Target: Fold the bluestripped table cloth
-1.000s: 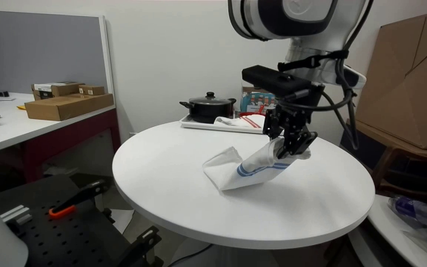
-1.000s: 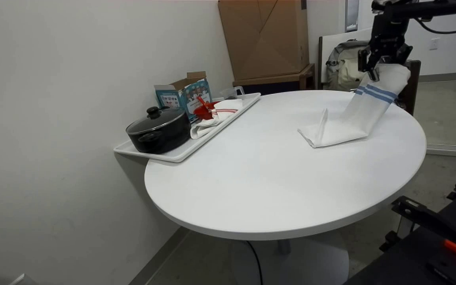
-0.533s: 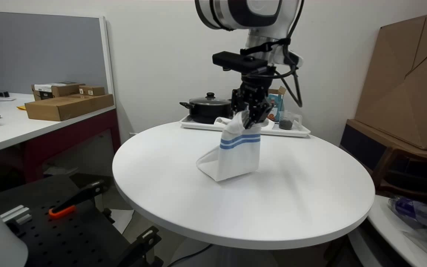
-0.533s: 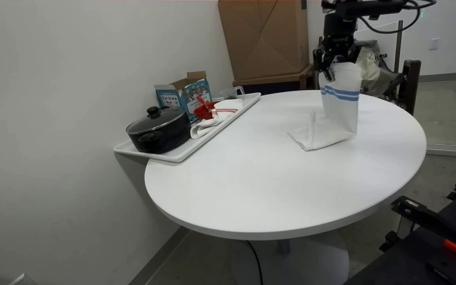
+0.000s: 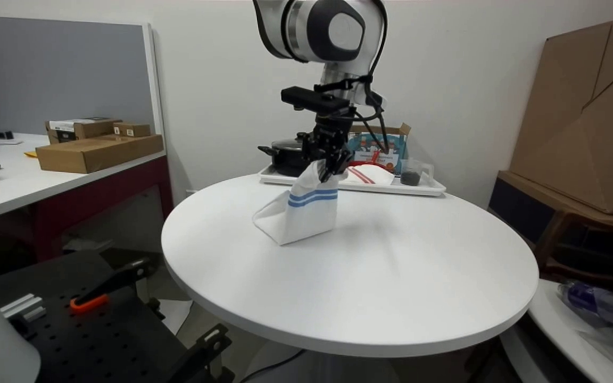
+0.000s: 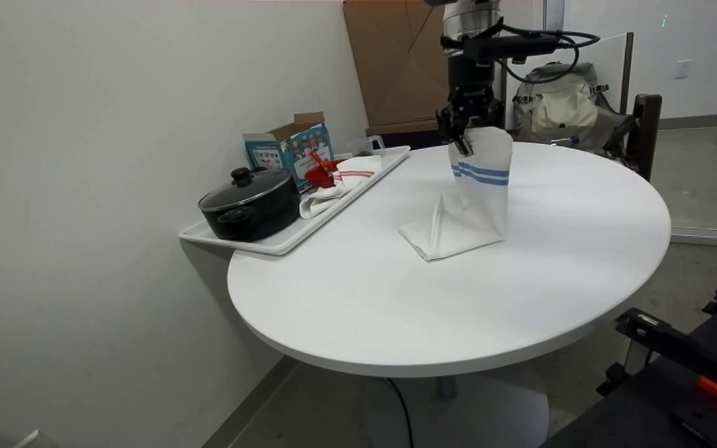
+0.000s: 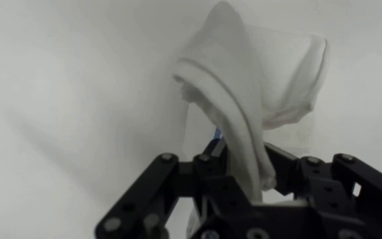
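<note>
Off-white walls, matte and plain, frame a round pedestal table whose smooth white top ends in a thick curved rim. A white-topped desk stands well apart from it, backed by a flat grey partition. Beyond the table's rim rises a tall cardboard carton, brown and creased across its face. Glossy white with dark panels, the robot arm reaches down over the table.

Along the rim by the wall lies a shallow rectangular white tray, one end jutting past the table's edge. Near the table's middle, well in from the rim, is the blue-striped cloth, soft white fabric: its lower part rests flat with one sharp upright fold, and the rest reaches up to the gripper, two blue bands running across it. Black and angular, the gripper is narrow, pinching the cloth; in the wrist view a thick, hemmed roll of fabric curves through its grip.

At the tray's jutting end sits a round black pot with a glass lid. Near it stands a teal printed cardboard box, flaps up. A red-striped cloth lies rumpled beside a shiny red item, its kind unclear. Smallest, a clear handled cup, dark in its lower part, stands at the tray's other end.
</note>
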`<state>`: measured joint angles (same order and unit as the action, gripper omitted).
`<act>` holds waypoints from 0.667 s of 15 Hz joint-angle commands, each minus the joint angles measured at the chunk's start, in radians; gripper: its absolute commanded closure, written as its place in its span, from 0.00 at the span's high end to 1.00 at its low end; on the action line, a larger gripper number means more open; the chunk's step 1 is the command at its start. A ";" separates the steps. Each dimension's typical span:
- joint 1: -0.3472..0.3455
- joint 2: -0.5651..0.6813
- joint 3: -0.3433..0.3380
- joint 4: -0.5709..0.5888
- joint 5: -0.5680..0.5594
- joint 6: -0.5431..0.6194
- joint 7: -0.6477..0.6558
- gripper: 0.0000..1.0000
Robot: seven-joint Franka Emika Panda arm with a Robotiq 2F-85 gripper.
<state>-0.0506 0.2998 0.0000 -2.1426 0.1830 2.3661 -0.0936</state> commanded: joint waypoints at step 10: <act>0.226 0.164 0.046 0.041 -0.152 0.098 0.321 0.08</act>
<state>0.1119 0.4201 0.0466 -2.1182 0.0812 2.4249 0.1249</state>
